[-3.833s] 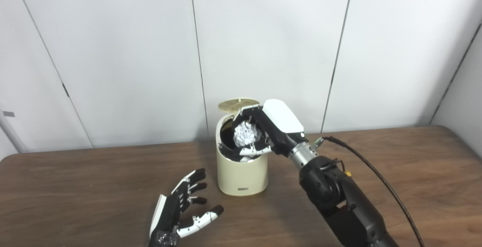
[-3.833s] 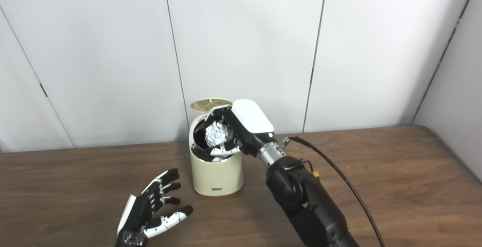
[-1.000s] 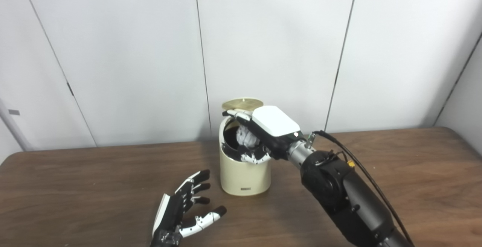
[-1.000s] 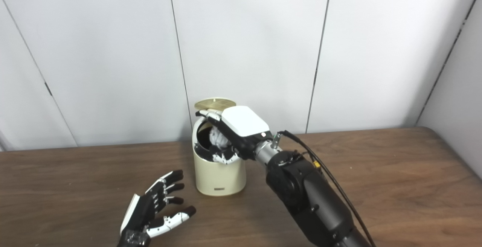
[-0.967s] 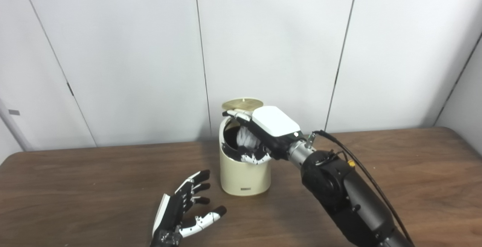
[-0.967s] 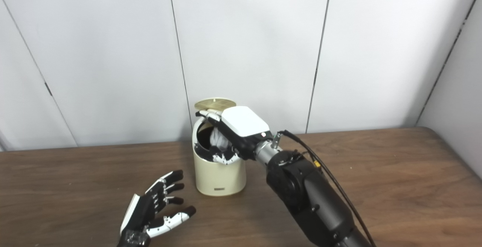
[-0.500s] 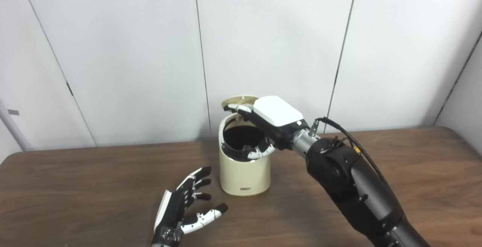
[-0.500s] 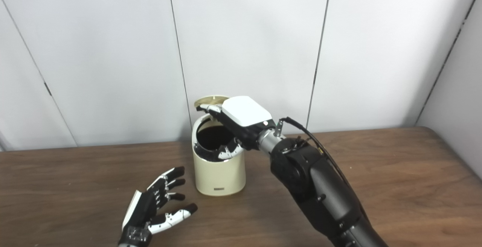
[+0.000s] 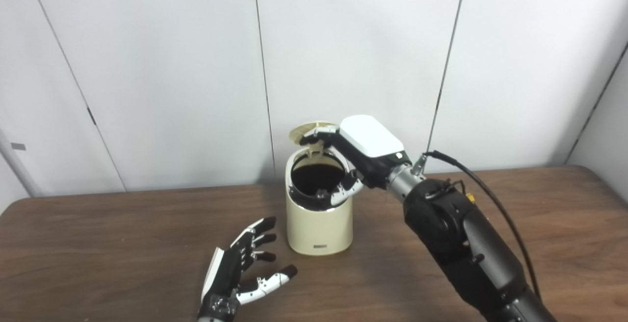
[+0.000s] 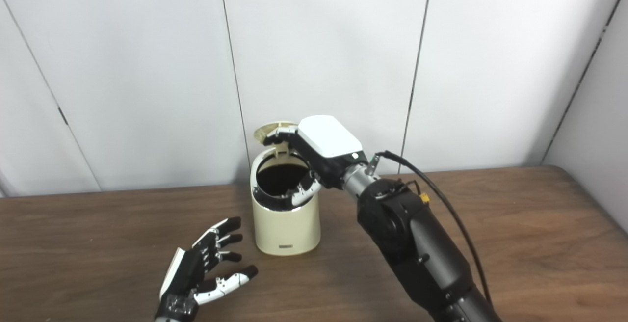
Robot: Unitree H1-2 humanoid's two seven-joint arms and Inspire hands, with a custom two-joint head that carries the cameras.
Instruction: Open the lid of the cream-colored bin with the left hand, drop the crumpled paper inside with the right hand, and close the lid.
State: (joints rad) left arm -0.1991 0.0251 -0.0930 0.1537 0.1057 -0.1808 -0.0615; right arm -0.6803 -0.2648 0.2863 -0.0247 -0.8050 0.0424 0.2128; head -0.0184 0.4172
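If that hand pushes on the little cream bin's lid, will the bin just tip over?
Possibly. The cream bin stands taller than wide and nothing braces it: the left hand hovers part open above the table, apart from it. It looks like light plastic. The right hand reaches over the raised lid, so a downward press seems safer than a sideways shove.

Setting looked like a lab or test room: bare white wall panels with dark seams, a plain brown wood-grain table pushed against them (no furnishings or decor), exposed black cable along the robot arm.
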